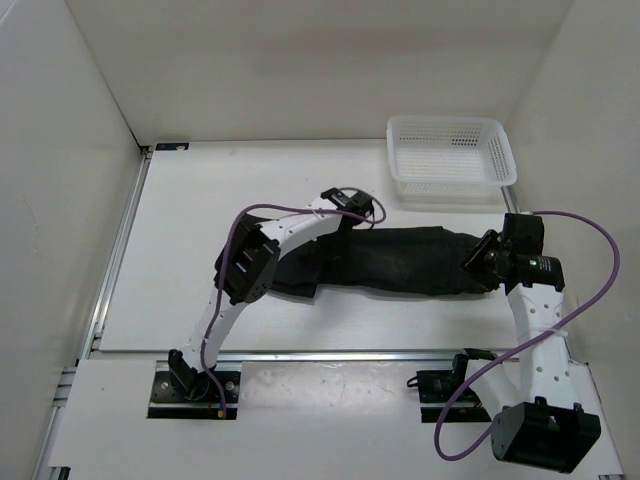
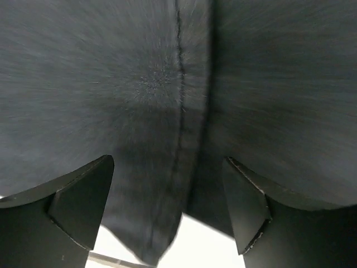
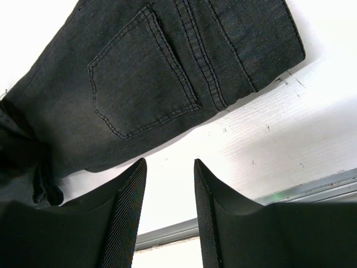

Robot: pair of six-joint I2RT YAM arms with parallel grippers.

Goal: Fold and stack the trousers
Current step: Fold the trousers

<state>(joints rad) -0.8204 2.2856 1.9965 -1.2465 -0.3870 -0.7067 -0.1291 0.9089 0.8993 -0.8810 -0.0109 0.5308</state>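
Observation:
The black trousers (image 1: 400, 262) lie folded in a long band across the middle of the table. My left gripper (image 1: 358, 212) hovers low over the middle of the band's width, a little left of its centre. In the left wrist view its fingers (image 2: 83, 201) stand wide open, with blurred black cloth and a seam (image 2: 179, 100) filling the view and nothing pinched between them. My right gripper (image 1: 480, 256) is at the band's right end. Its fingers (image 3: 128, 212) are open over bare white table, just short of the trousers' back pocket (image 3: 142, 78) and waistband end.
A white mesh basket (image 1: 450, 155) stands at the back right, just beyond the trousers. White walls close in the table (image 1: 180, 250) on three sides. A metal rail (image 3: 167, 233) runs along the near edge.

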